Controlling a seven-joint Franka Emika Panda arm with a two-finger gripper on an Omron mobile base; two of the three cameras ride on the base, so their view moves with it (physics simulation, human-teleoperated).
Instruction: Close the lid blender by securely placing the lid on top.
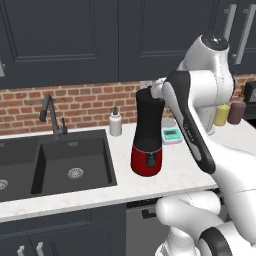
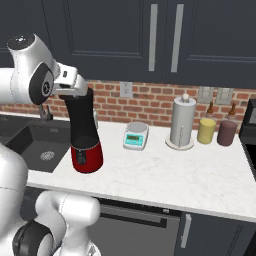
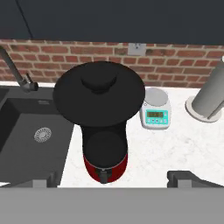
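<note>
Black lid (image 3: 99, 93) at centre frame in the hand view, lying flat across the top of the blender (image 3: 105, 155), raised hub facing the camera — jar axis upright, running straight down to the red base at lower centre. Appears seated on the jar rim, though from this angle cannot tell whether fully pressed home. Gripper (image 3: 116, 178) at the front of the jar top, looking forward and down at a slant, fingertips spread as wide as they go at the bottom edge and holding nothing; lid lies ahead of the pincer and well clear of both tips. In the left base view, wrist hangs close by the jar top at frame centre.

To the right of the blender: small scale (image 3: 155, 115), then paper-towel roll (image 3: 211, 99) at the right edge — both apart from the jar. Sink (image 3: 26, 140) at left, faucet (image 3: 17, 74) upper left, brick wall behind. Nothing between pincer and lid; any downward press or straight retreat looks unobstructed.
</note>
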